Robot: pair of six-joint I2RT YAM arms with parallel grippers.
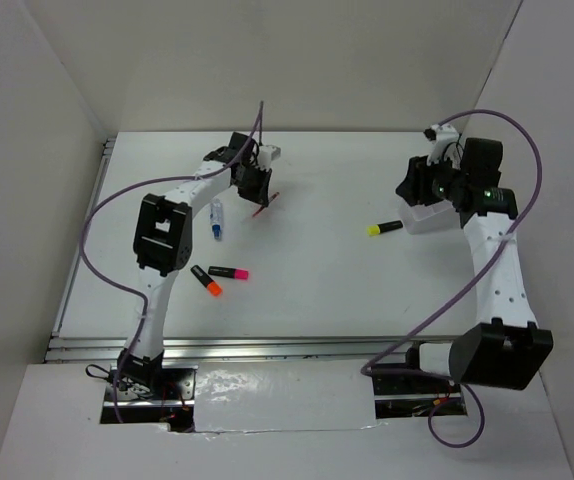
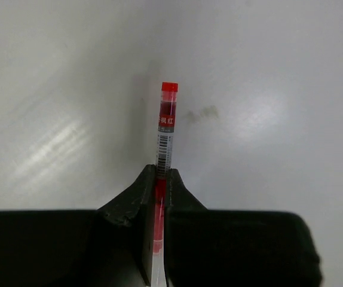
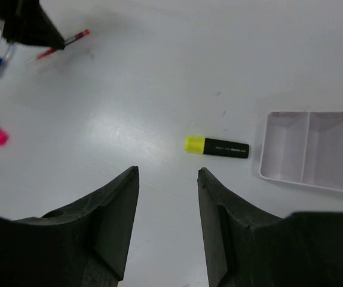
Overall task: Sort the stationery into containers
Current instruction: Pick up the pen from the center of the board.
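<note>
My left gripper (image 1: pixel 256 192) is shut on a thin red pen (image 2: pixel 167 125), which sticks out past the fingertips low over the table; the pen also shows in the right wrist view (image 3: pixel 64 45). A clear blue-capped marker (image 1: pixel 216 222) lies just left of it. Pink (image 1: pixel 229 272) and orange (image 1: pixel 206 281) highlighters lie nearer the front. My right gripper (image 3: pixel 167 170) is open and empty, above the table near a yellow highlighter (image 3: pixel 217 146). The white divided box (image 3: pixel 285 149) sits right of that highlighter; something blue shows at its right edge.
White walls enclose the table on the left, back and right. In the top view my right arm (image 1: pixel 482 200) covers part of the box (image 1: pixel 422 220). A metal rail (image 1: pixel 267 347) runs along the table's front edge. Purple cables loop above both arms.
</note>
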